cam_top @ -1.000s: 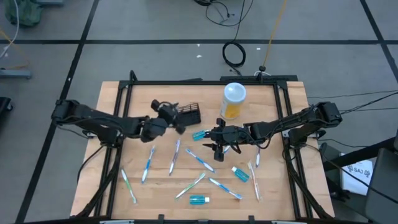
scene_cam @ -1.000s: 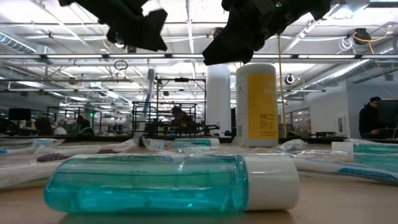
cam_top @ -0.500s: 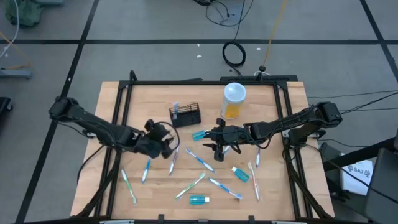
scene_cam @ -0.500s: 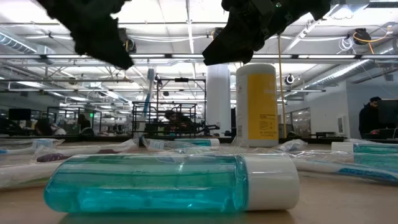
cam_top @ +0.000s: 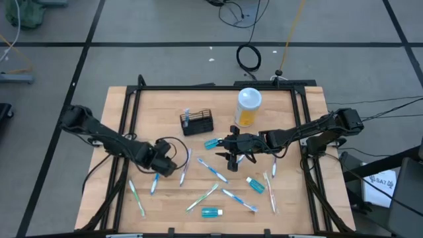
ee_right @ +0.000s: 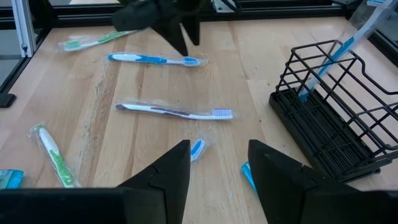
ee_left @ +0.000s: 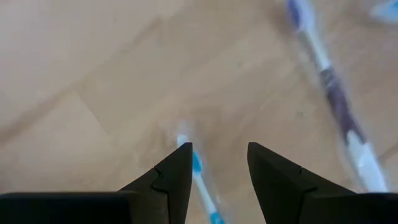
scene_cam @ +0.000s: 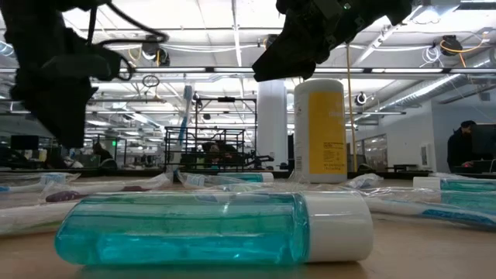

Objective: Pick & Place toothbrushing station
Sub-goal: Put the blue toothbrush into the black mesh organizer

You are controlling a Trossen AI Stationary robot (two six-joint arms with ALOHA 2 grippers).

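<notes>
1. A white-lidded container with a yellow label stands upright near the worktop's back edge.
2. Wrapped toothbrushes lie scattered flat over the wood.
3. A small teal bottle lies on its side near the front edge.
4. A black cable coil rests on the floor.

No text, brand, number or sign could be read anywhere. The bottle standing at the back of the table carried a yellow label with small dark print, but the lines were too fine to make out. A white sheet on the dark case right of the table bore some dark characters, also too small to read. The wrappers on the toothbrushes and the lying mouthwash bottle showed no lettering that could be told.
</notes>
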